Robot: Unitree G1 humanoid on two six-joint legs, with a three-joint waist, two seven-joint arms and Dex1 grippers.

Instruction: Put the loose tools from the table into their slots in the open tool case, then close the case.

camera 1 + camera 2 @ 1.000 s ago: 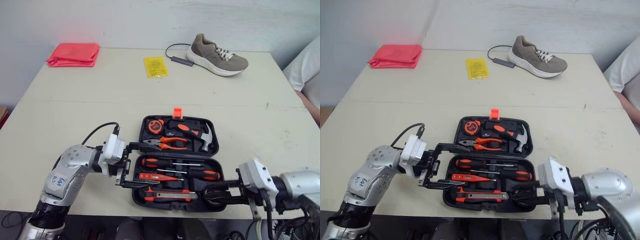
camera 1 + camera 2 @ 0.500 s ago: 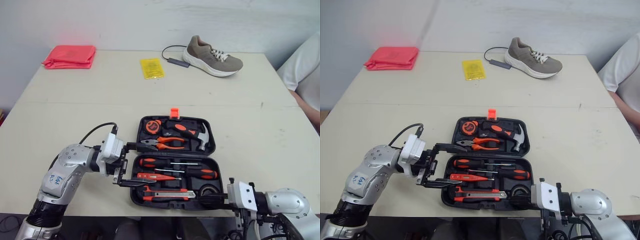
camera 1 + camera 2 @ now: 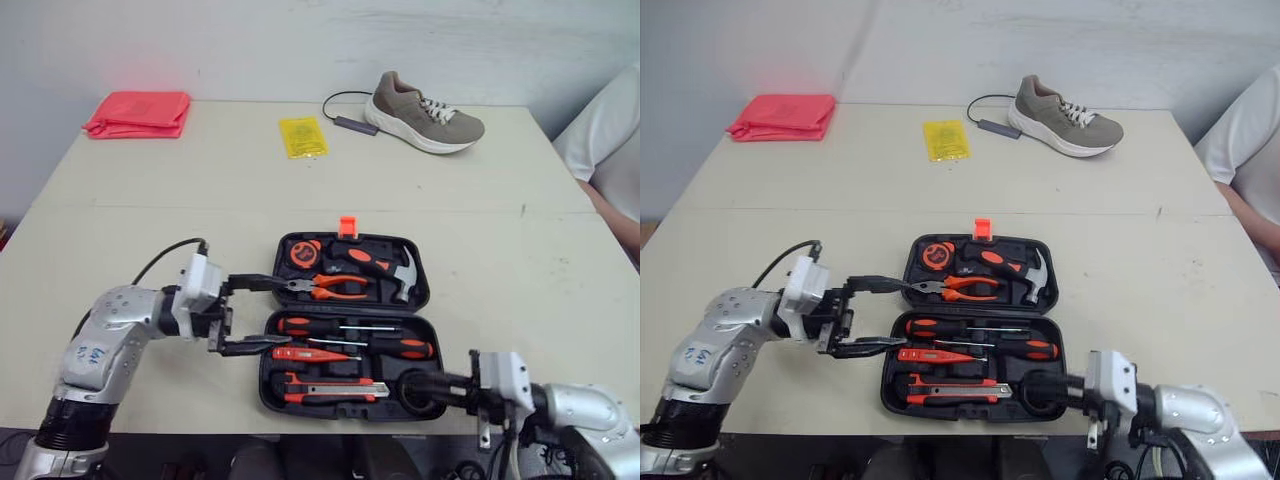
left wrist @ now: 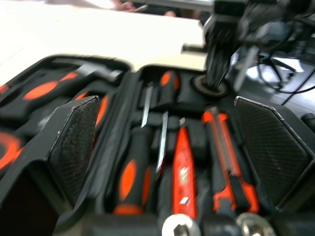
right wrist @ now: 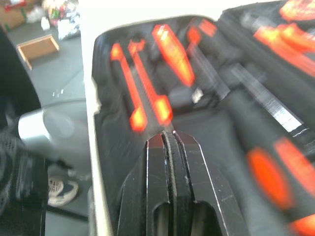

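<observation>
The open tool case (image 3: 340, 409) lies at the lower centre of the worktop (image 3: 150, 220), with pliers (image 3: 330, 288), a hammer (image 3: 385, 265) and screwdrivers (image 3: 300, 325) in their slots. The left gripper (image 3: 288, 314), fingers spread wide, reaches over the case's left edge. The right gripper (image 3: 410, 386), fingers pressed together, points into its lower right corner.

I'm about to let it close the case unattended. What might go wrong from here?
The shut right gripper is dipped into the tool case at its near right corner; closing the case now could pinch it. The open left gripper straddles the case's left edge beside the pliers and could dislodge them.
</observation>
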